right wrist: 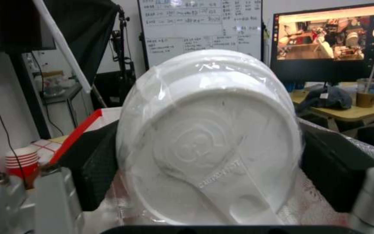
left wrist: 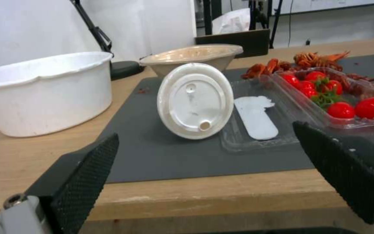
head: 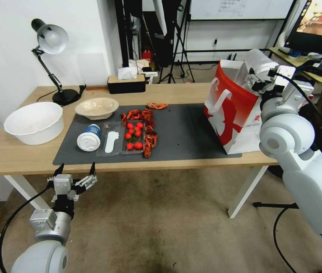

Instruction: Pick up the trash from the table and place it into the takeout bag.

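— How far along is it?

— Partway. The right gripper point(head: 258, 84) is letting go of a plastic-wrapped white container point(right wrist: 208, 136) over the mouth of the takeout bag point(head: 231, 113) at the tabletop's point(head: 16, 155) right end.

— And what's left?

— Plenty: the white-lidded blue tub point(head: 89, 138) on its side, beige paper bowl point(head: 96, 107), clear tomato tray point(head: 133, 136), crayfish shells point(head: 150, 140). The left gripper point(head: 75, 176) waits wide open, just short of the near edge.

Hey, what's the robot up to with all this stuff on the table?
It's clearing leftovers into the red-and-white bag. The right end effector is letting go of a plastic-wrapped white bowl at the bag's open top. The left end effector hangs open just short of the table edge, facing the lidded blue tub lying on the mat.
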Tool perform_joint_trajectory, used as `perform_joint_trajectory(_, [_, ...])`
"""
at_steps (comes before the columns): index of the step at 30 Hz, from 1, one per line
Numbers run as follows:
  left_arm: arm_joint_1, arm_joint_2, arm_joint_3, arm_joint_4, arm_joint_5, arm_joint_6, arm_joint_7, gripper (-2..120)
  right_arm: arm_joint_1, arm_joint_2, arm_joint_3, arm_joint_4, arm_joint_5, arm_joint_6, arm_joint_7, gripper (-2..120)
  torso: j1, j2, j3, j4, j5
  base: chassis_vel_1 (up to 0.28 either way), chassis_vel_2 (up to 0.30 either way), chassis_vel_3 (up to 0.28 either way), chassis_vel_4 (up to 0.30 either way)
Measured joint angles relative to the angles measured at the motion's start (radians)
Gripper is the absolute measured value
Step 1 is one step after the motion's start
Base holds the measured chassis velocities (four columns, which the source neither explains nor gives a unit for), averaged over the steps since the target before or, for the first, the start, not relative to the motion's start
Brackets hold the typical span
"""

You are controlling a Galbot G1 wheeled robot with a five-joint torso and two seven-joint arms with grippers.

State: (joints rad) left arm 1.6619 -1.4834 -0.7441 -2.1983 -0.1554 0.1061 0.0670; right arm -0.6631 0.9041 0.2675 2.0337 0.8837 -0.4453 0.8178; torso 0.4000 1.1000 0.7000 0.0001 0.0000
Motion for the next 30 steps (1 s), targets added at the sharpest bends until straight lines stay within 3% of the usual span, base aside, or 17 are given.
perform_joint_trajectory(4, [0.005, 0.000, 0.000, -0.005, 0.001, -0.002, 0.001, 100, -0.002, 0.000, 0.008, 0.005, 0.005, -0.002, 0.001, 99, 0.000, 0.000, 0.000, 0.0000, 0.0000, 0.000, 0.000, 0.000, 0.000])
perform_joint_trajectory(7, [0.007, 0.000, -0.001, -0.009, 0.001, -0.003, 0.001, 100, -0.002, -0.003, 0.013, 0.010, 0.011, 0.002, -0.003, 100, 0.000, 0.000, 0.000, 0.0000, 0.0000, 0.000, 0.000, 0.000, 0.000])
perform_joint_trajectory(11, [0.008, 0.001, -0.002, -0.013, 0.001, -0.004, 0.002, 100, 0.004, -0.009, 0.020, 0.024, 0.044, 0.085, -0.068, 100, 0.000, 0.000, 0.000, 0.0000, 0.0000, 0.000, 0.000, 0.000, 0.000])
perform_joint_trajectory(14, [0.009, 0.000, -0.001, -0.015, 0.002, -0.004, 0.002, 100, 0.009, -0.017, 0.026, 0.054, 0.096, 0.163, -0.141, 100, 0.000, 0.000, 0.000, 0.0001, -0.0001, 0.000, 0.000, 0.000, 0.000])
perform_joint_trajectory(18, [0.010, 0.000, 0.000, -0.015, 0.003, -0.005, 0.002, 100, -0.025, -0.046, 0.034, 0.104, 0.112, 0.288, -0.323, 100, 0.000, 0.000, 0.000, 0.0001, -0.0001, 0.000, 0.000, 0.000, 0.000])
perform_joint_trajectory(19, [0.010, 0.000, 0.000, -0.015, 0.003, -0.005, 0.002, 100, -0.025, -0.046, 0.034, 0.104, 0.112, 0.288, -0.323, 100, 0.000, 0.000, 0.000, 0.0001, -0.0001, 0.000, 0.000, 0.000, 0.000])
perform_joint_trajectory(21, [0.010, 0.000, 0.000, -0.015, 0.003, -0.005, 0.002, 100, -0.074, -0.068, 0.038, 0.133, 0.114, 0.346, -0.457, 100, 0.000, 0.000, 0.000, -0.0001, 0.0000, 0.000, 0.000, 0.000, 0.000])
perform_joint_trajectory(22, [0.010, 0.000, 0.000, -0.015, 0.003, -0.005, 0.002, 100, -0.074, -0.068, 0.038, 0.133, 0.114, 0.346, -0.457, 100, 0.000, 0.000, 0.000, -0.0001, 0.0000, 0.000, 0.000, 0.000, 0.000])
perform_joint_trajectory(26, [0.010, 0.002, -0.001, -0.015, 0.002, -0.005, 0.003, 100, -0.203, -0.100, 0.035, 0.193, 0.087, 0.430, -0.650, 100, 0.000, 0.000, 0.000, -0.0003, 0.0000, 0.000, 0.000, 0.000, 0.000])
perform_joint_trajectory(30, [0.009, 0.003, -0.001, -0.016, 0.002, -0.005, 0.003, 100, -0.258, -0.102, 0.020, 0.217, 0.039, 0.443, -0.687, 100, 0.000, 0.000, 0.000, -0.0002, 0.0001, 0.000, 0.000, 0.000, 0.000])
